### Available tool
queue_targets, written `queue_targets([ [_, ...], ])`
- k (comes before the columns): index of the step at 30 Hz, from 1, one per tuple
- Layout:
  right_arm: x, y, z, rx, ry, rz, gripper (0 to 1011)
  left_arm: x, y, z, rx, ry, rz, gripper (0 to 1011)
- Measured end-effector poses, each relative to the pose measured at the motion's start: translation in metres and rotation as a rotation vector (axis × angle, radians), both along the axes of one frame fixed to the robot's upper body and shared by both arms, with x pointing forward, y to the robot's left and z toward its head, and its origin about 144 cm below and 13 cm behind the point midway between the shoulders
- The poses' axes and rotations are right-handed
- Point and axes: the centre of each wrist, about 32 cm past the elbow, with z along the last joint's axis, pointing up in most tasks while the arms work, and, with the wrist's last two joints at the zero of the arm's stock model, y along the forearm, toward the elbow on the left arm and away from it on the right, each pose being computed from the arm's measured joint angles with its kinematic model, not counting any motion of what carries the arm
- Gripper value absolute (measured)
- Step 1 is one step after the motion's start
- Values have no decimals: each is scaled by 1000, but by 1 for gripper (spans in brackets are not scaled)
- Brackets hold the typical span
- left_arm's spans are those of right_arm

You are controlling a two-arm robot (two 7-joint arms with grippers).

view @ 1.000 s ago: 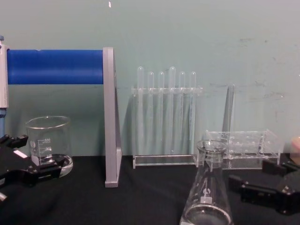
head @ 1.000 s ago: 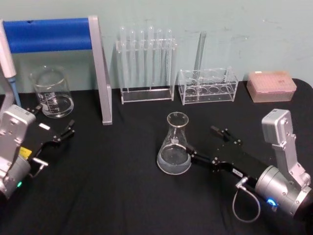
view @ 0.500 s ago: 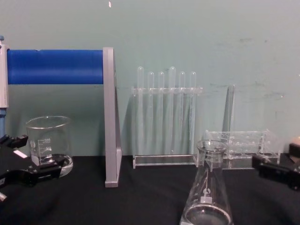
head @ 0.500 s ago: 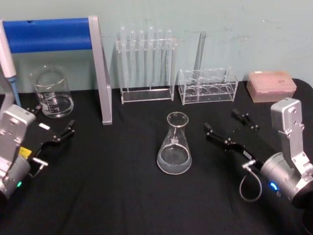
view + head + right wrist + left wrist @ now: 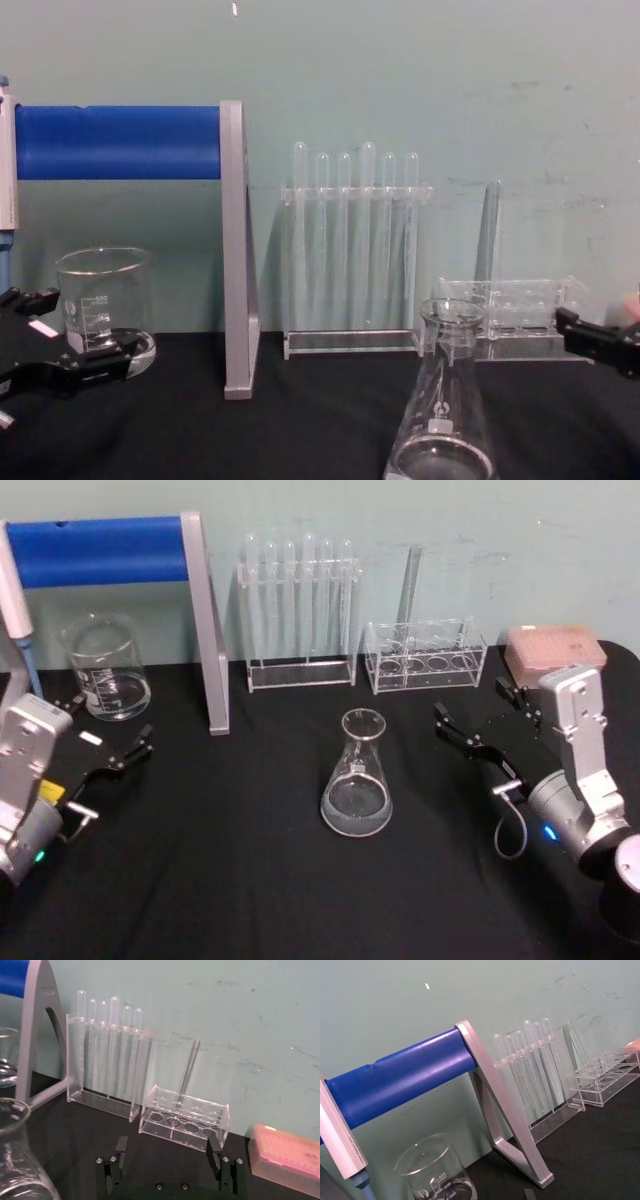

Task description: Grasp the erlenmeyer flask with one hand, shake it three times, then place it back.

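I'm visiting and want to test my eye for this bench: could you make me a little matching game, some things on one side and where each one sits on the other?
Things:
1. erlenmeyer flask
2. beaker
3. pink box
4. right gripper

Places:
A. far right, by the wall
B. middle of the black table, standing upright
C. open, to the flask's right, apart from it
D. far left, beneath the blue bar

Pairs: 1-B, 2-D, 3-A, 4-C

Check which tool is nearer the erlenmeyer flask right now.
Right. The right tool sits open just off the right side of the erlenmeyer flask, not touching it. The left tool is open far across the table, beside the beaker.
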Motion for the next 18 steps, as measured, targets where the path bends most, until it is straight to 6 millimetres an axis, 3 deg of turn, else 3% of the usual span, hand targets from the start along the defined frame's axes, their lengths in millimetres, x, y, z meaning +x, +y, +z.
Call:
queue_targets([
  [18,5,7,-9,-89,-38,-35,1000,0,0,0,0,0,0,1001],
])
